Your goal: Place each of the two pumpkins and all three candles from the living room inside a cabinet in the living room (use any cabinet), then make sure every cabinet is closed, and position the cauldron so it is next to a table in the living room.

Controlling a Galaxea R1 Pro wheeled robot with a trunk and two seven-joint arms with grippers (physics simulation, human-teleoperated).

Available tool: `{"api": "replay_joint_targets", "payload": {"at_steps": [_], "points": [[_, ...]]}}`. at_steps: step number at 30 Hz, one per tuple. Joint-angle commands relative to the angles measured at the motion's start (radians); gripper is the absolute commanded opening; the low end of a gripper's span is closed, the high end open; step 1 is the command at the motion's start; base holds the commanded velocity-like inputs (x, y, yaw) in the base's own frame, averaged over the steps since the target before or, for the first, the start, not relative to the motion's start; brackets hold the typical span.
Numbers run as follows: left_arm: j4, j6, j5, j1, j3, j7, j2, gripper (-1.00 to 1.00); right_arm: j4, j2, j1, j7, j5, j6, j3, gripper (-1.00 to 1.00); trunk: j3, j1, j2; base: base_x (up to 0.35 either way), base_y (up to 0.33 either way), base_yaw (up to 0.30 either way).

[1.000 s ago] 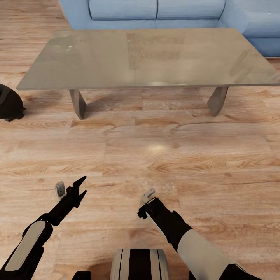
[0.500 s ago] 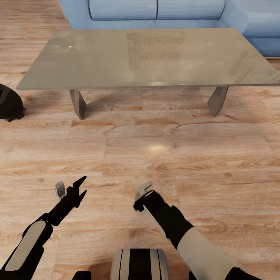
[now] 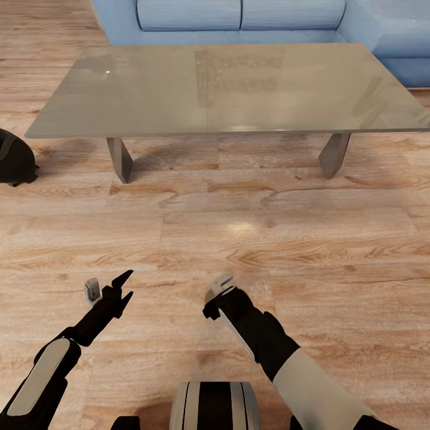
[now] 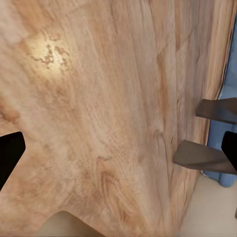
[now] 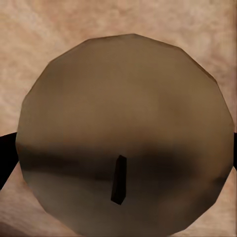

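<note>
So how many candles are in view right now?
1. The candle is held in the right end effector, above the floor in front of the table. Others may be hidden elsewhere.

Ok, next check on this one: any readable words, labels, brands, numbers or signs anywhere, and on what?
None: no text can be read in any view.
The table top carries only a faint, blurred patterned reflection, not letters.
The candle held in the right tool is plain, as are the sofa, the floor and the left tool.
</note>
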Motion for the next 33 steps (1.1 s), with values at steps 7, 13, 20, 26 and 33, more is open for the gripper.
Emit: {"api": "replay_joint_targets", "payload": {"at_steps": [7, 13, 20, 26, 33], "points": [[-0.015, 0.007, 0.003, 0.000, -0.029, 0.002, -0.004, 1.00, -0.003, -0.001, -0.001, -0.009, -0.008, 0.005, -0.040, -1.00, 0.003, -0.001, 0.000, 0.000, 0.000, 0.000], [-0.017, 0.129, 0.016, 0.000, -0.016, 0.001, 0.004, 1.00, -0.003, -0.001, -0.001, -0.008, -0.008, 0.005, -0.041, -1.00, 0.027, -0.003, 0.001, 0.000, 0.000, 0.000], [-0.004, 0.249, 0.102, 0.000, 0.023, 0.005, -0.001, 1.00, 0.000, 0.000, -0.001, -0.007, -0.011, 0.005, -0.041, -1.00, 0.054, -0.006, 0.003, 0.000, 0.000, 0.000], [-0.003, 0.253, 0.105, 0.000, 0.021, 0.007, -0.005, 1.00, 0.004, 0.000, 0.000, -0.007, -0.011, 0.005, -0.041, -1.00, 0.077, -0.009, 0.004, 0.000, 0.000, 0.000], [-0.003, 0.255, 0.104, 0.000, 0.015, 0.007, -0.025, 1.00, 0.008, 0.000, 0.001, -0.008, -0.013, 0.005, -0.041, -1.00, 0.104, -0.012, 0.006, 0.000, 0.000, 0.005]]}}
